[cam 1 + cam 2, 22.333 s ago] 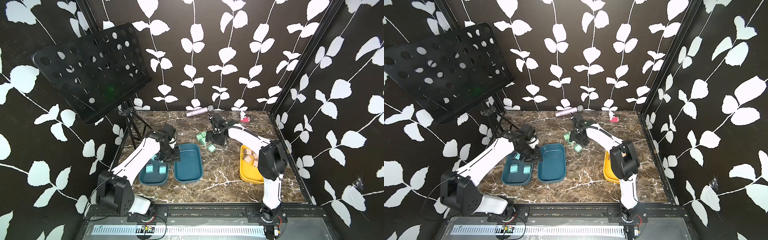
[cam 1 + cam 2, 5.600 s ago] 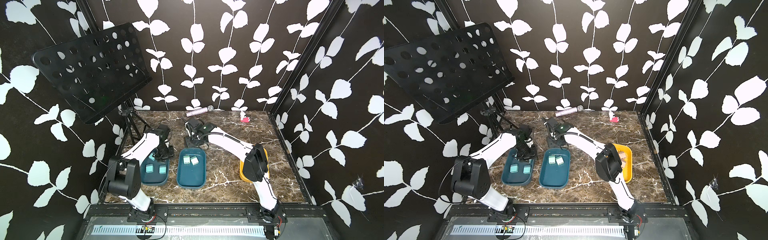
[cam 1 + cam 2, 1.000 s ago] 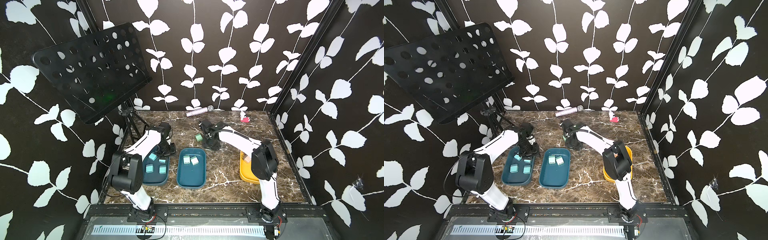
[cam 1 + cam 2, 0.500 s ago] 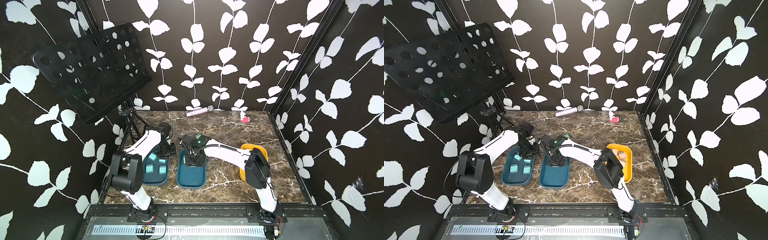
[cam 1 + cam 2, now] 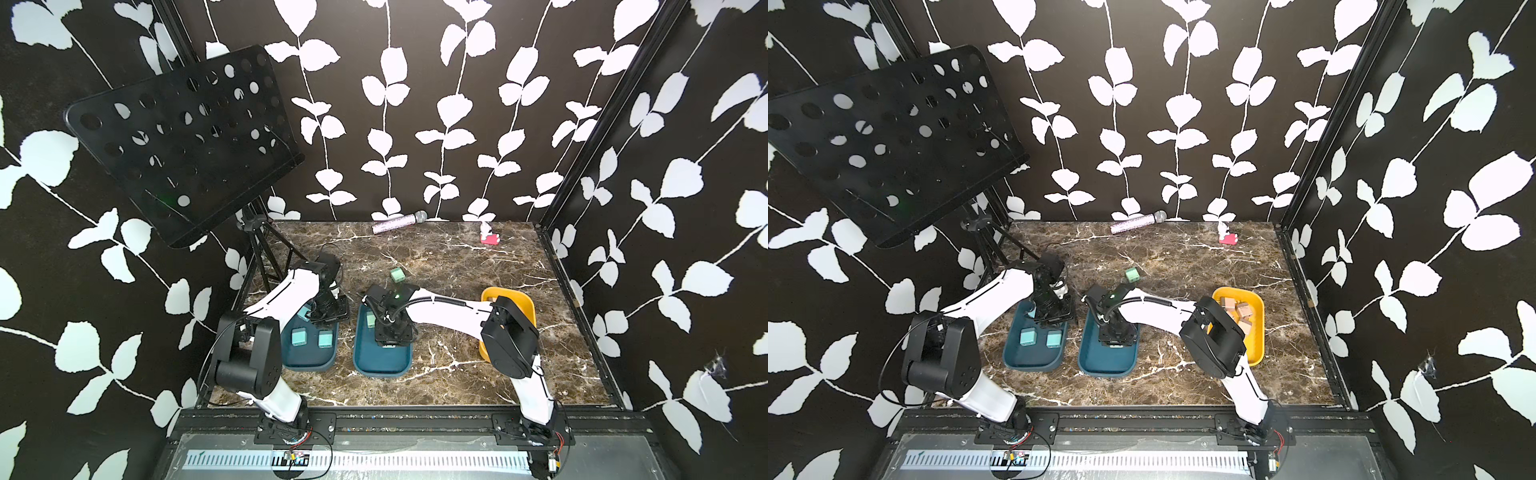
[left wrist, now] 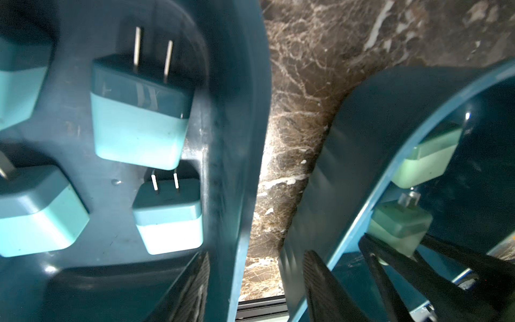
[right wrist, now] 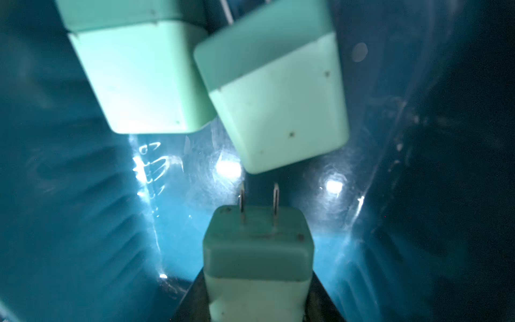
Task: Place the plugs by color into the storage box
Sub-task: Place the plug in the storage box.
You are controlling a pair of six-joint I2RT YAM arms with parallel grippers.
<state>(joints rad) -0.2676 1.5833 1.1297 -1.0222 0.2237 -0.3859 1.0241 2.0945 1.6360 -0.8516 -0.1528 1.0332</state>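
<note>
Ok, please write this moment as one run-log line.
right tool: shut on mint plug, over middle tray | left tool: open, astride left tray rim | table: loose mint plug

Between my right jaws the mint plug (image 7: 256, 251) looked smooth matt plastic, its prongs (image 7: 276, 200) bare metal, the teal tray (image 7: 83, 195) beyond them glossy plastic.

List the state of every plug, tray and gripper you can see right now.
left gripper: open, empty.
right gripper: shut on a mint green plug, prongs pointing away from it.
left teal tray: holds four light blue plugs.
middle teal tray: two mint green plugs lying inside, under the right gripper.
yellow tray: holds beige plugs.
loose mint green plug: on the marble tabletop, outside every tray.
</note>
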